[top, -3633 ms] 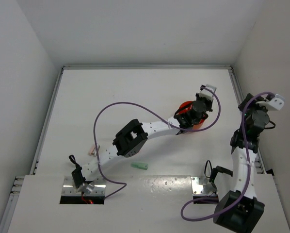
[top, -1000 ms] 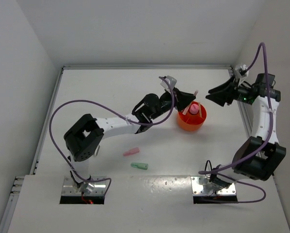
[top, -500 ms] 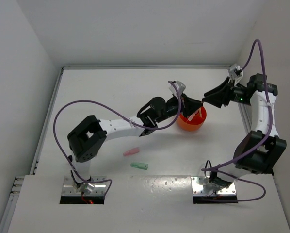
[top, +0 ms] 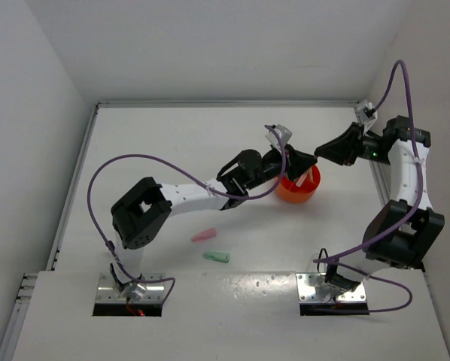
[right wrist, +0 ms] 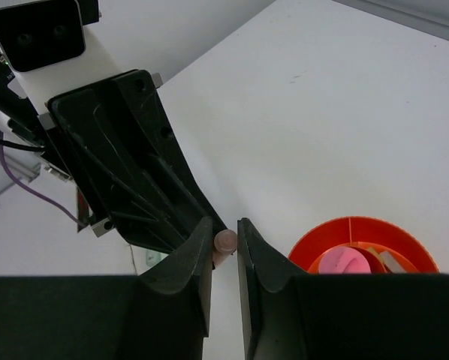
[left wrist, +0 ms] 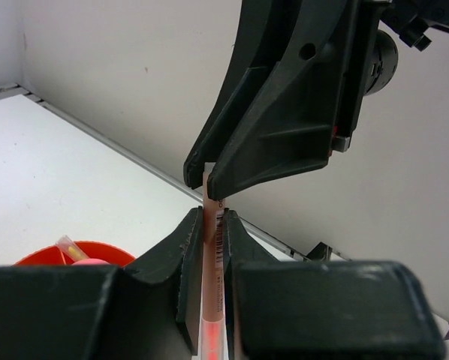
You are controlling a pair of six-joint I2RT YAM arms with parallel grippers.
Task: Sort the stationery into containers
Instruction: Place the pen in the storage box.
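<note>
Thin stick pinched from both ends above the orange cup.
Nearest the arm bases, flat on the white bench (top: 135, 165): a green marker (top: 217, 256) and, just beyond it, a pink marker (top: 205, 236), near each other but not touching. Farther out, toward the right side, an orange cup (top: 300, 192) with inner dividers, a pink cap (right wrist: 343, 262) showing in one compartment. Over the cup's far edge, left jaws closed on a thin pink stick (left wrist: 213, 279) bearing a barcode label, gripping it along the shaft. At the stick's far tip, right jaws pinched on that same stick, meeting the left jaws nose to nose.
</note>
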